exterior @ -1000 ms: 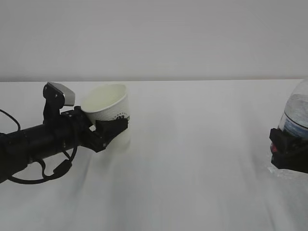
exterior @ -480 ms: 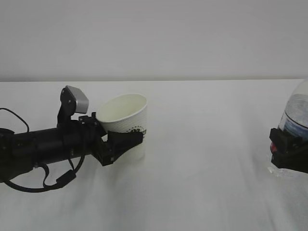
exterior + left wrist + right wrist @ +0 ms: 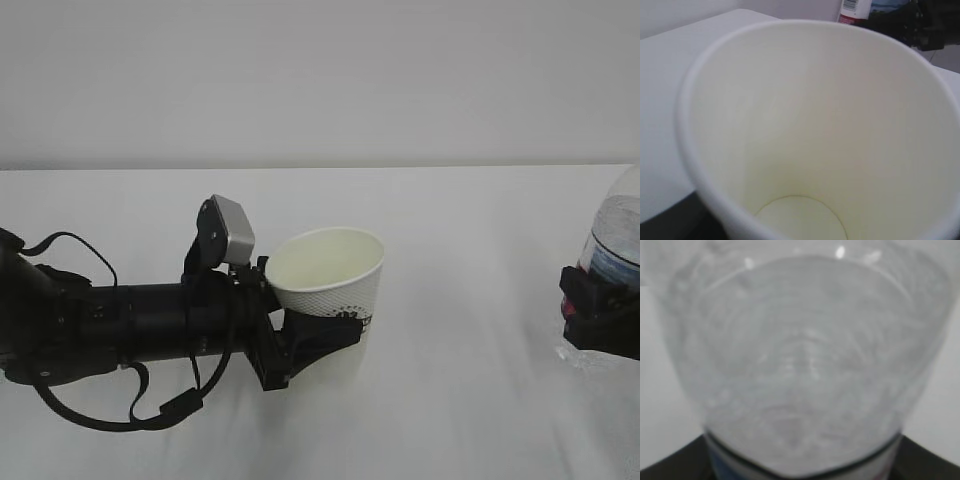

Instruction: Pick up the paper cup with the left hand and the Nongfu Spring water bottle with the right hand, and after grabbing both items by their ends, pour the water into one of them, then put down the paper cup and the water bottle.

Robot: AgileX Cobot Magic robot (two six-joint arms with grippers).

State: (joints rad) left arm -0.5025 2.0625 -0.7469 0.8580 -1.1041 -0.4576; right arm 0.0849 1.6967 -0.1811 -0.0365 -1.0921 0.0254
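We hold the cup [image 3: 330, 275] in the left hand [image 3: 315, 340], clamped around the middle of its wall, so the mouth stays clear and faces up to take a pour. The cup leans only slightly, rim towards the camera, just above the table [image 3: 450, 400]; whether its base touches the cloth we cannot tell. From the left wrist view the cup [image 3: 810, 130] is dry inside, its bottom bare, so we judge no water has gone in yet.

The right hand [image 3: 600, 320] grips the bottle [image 3: 615, 235] at the far right edge, closed around the labelled body, with the clear rounded part standing above the fingers. The right wrist view shows the bottle [image 3: 800, 355] filling the picture; we cannot tell the water level there.

Cup and bottle are well apart, with bare table between. We judge the pour needs them brought together, bottle mouth over the rim.
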